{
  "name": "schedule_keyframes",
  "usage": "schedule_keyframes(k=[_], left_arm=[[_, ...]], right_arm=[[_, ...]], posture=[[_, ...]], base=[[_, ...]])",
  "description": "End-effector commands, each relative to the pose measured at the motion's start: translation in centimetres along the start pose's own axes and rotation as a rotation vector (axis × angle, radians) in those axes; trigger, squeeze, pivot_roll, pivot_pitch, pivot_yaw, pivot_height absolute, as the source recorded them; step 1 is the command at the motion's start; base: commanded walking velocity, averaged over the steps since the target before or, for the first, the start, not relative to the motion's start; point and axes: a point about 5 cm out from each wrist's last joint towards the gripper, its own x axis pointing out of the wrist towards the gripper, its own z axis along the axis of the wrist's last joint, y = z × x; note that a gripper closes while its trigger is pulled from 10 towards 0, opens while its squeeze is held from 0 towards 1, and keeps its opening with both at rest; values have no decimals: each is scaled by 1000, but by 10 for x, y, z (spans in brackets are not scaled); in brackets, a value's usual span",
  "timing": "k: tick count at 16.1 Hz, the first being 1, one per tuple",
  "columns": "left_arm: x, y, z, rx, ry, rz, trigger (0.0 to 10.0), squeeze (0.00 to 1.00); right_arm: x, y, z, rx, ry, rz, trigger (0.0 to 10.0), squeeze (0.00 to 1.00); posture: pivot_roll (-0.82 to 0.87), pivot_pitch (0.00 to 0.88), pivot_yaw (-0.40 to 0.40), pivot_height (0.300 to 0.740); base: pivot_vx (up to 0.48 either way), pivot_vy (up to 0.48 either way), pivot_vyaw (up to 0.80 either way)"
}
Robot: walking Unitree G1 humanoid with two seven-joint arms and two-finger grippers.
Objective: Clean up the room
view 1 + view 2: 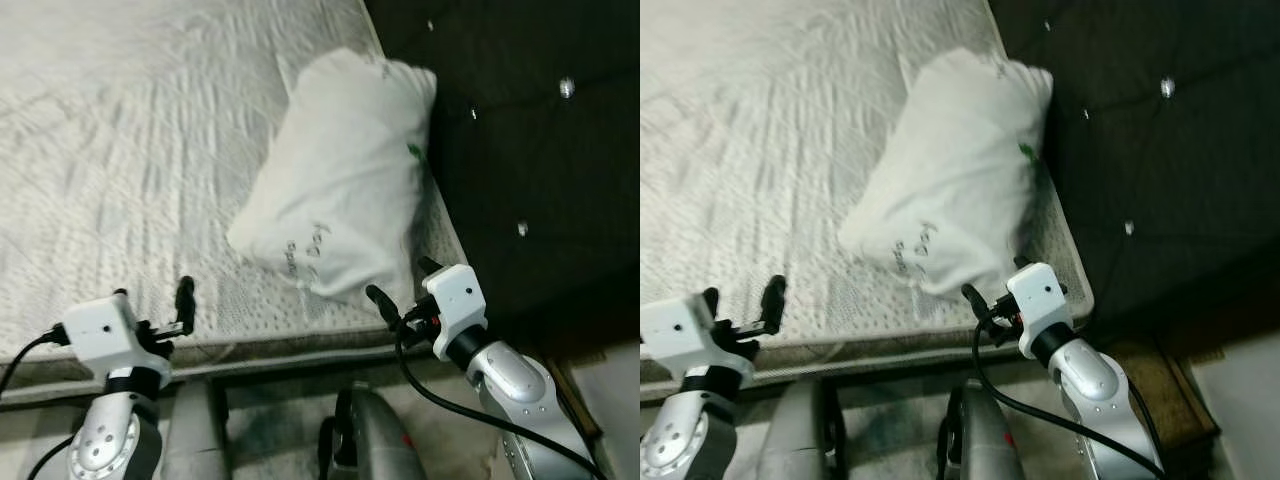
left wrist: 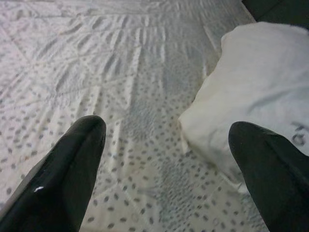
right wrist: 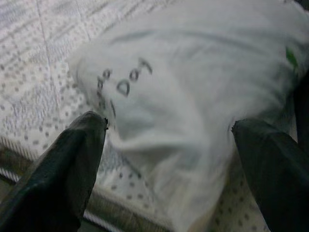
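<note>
My 2 jaws, right gripper (image 1: 402,290) and left gripper (image 1: 152,309), stand wide open and empty; the white pillow (image 1: 342,172) lies on the bare mattress (image 1: 120,130) beside the headboard (image 1: 520,130), so I should straddle its near corner squarely before closing.

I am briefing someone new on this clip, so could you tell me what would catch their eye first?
A white pillow with dark lettering lies askew on the bare quilted mattress, by the dark tufted headboard. The right gripper, open, is at the pillow's near corner; the left gripper, open too, hovers over the mattress edge.
</note>
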Motion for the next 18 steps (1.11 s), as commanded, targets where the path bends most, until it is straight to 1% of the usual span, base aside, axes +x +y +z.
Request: schedule_keyframes(k=[1, 2, 6, 10, 12, 14, 15, 16, 18], left_arm=[[-3, 2, -1, -1, 16, 8, 10000, 0], [-2, 2, 0, 0, 11, 10, 10000, 0], [-1, -1, 3, -8, 3, 6, 10000, 0], [0, 1, 4, 1, 0, 13, 10000, 0], [1, 1, 5, 9, -2, 12, 10000, 0], [1, -2, 5, 30, 14, -29, 10000, 0], [2, -3, 6, 60, 14, -55, 10000, 0], [3, -3, 9, 74, 15, -72, 10000, 0], [4, -2, 14, 80, 9, -72, 10000, 0]], right_arm=[[-3, 1, -3, 2, 25, 15, 10000, 0], [-1, -1, -1, -8, 14, 16, 10000, 0], [6, -10, -1, -16, 12, -24, 10000, 0], [12, -12, 1, -17, -5, -27, 10000, 0], [18, -13, 3, 5, -24, -50, 10000, 0], [29, -15, 9, 29, -55, -103, 10000, 0], [37, -17, 11, 58, -67, -143, 10000, 0], [47, -20, 16, 54, -88, -197, 10000, 0], [64, -27, 20, 71, -87, -261, 10000, 0]], posture=[[-47, 314, -159, 571], [-44, 313, -160, 561], [-29, 303, -155, 561], [-19, 292, -154, 561], [-7, 287, -151, 561], [16, 280, -147, 561], [27, 277, -144, 561], [52, 282, -137, 561], [78, 291, -130, 561]], base=[[0, 0, 0], [0, 0, 0], [0, 0, 0], [0, 0, 0], [0, 0, 0], [0, 0, 0], [0, 0, 0], [0, 0, 0], [0, 0, 0]])
